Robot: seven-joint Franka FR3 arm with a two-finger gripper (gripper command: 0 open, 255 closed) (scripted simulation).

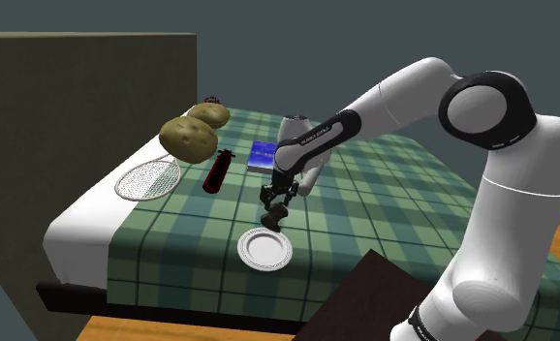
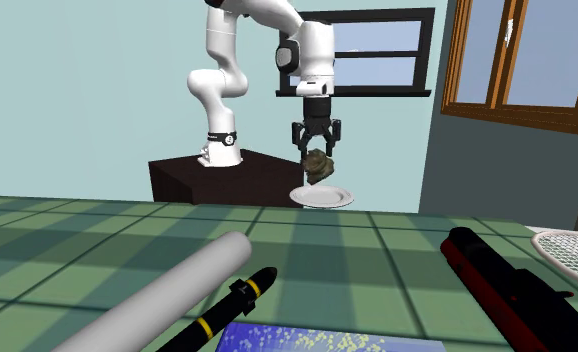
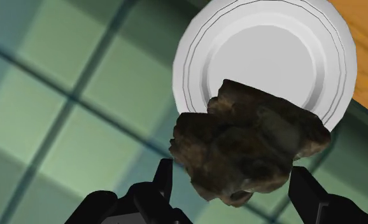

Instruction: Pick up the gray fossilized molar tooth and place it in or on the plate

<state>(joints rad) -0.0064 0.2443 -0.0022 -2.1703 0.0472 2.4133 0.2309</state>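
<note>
Gripper (image 2: 318,148) is closed on the tooth (image 3: 246,149), pinched right at the fingertips, so most of the lump hangs below them. Tooth reads dark brown and knobbly (not gray in these renders). It's in the air over the plate (image 3: 190,70) and not touching it: the second exterior view shows a clear gap between the two. In the wrist view the tooth sits over the plate's rim rather than its centre, with a black finger (image 3: 162,181) on each side of it. Plate is white and lies flat on the green plaid cloth (image 1: 385,194), near the cloth's edge toward the stand (image 1: 365,300). Arm reaches in from the shoulder view's right, hand pointing straight down. Also on the cloth, well apart from the plate: two potatoes (image 1: 189,139), a strung racket (image 1: 147,179), a red-and-black cylinder (image 1: 217,170), a blue box (image 1: 262,155).
</note>
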